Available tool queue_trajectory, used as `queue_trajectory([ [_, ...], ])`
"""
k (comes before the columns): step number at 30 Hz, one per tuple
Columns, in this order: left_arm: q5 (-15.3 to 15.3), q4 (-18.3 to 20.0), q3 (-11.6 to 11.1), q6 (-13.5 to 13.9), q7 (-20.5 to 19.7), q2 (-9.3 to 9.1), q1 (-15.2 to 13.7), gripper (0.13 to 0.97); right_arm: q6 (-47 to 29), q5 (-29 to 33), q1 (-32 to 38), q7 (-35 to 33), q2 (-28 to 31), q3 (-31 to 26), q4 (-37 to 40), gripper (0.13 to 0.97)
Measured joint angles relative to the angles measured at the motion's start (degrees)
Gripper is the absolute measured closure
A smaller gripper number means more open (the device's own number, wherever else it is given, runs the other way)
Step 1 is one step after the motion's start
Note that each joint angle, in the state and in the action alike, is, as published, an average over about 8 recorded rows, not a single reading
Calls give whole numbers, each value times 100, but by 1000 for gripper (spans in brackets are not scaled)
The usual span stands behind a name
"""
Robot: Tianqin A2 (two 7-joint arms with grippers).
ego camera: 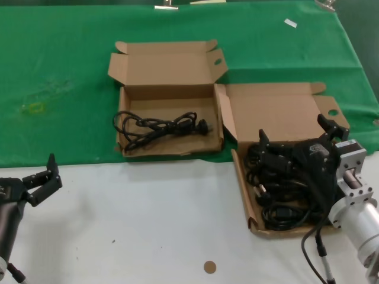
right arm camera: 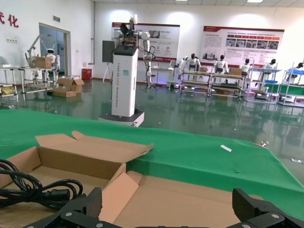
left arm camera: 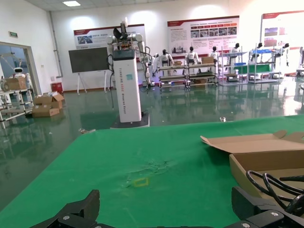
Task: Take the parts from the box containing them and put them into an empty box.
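Observation:
The right-hand brown box [ego camera: 241,177] holds a heap of several black cord bundles [ego camera: 284,195]. My right gripper [ego camera: 296,135] hangs open and empty just above the heap's back part, in front of that box's raised lid [right arm camera: 199,199]. The left-hand brown box [ego camera: 172,151] has a wavy front wall and holds one looped black cord [ego camera: 160,127], which also shows in the right wrist view [right arm camera: 33,190]. My left gripper [ego camera: 44,177] is open and empty over the white table at the near left, well apart from both boxes. The left wrist view shows that box [left arm camera: 266,159] and cord [left arm camera: 273,183].
A green cloth [ego camera: 59,71] covers the far half of the table, with a yellowish mark [ego camera: 32,107] at the left. The near half is white tabletop [ego camera: 148,219] with a small brown disc [ego camera: 209,267]. A white scrap [ego camera: 290,23] lies at the far right.

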State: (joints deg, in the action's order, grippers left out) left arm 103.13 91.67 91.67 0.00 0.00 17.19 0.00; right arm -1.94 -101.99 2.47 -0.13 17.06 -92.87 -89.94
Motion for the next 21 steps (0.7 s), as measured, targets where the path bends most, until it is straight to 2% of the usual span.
queue_trajectory([
  [21,0,0,0,0,0,0,0,132,0,0,0,0,0,0,0,129],
])
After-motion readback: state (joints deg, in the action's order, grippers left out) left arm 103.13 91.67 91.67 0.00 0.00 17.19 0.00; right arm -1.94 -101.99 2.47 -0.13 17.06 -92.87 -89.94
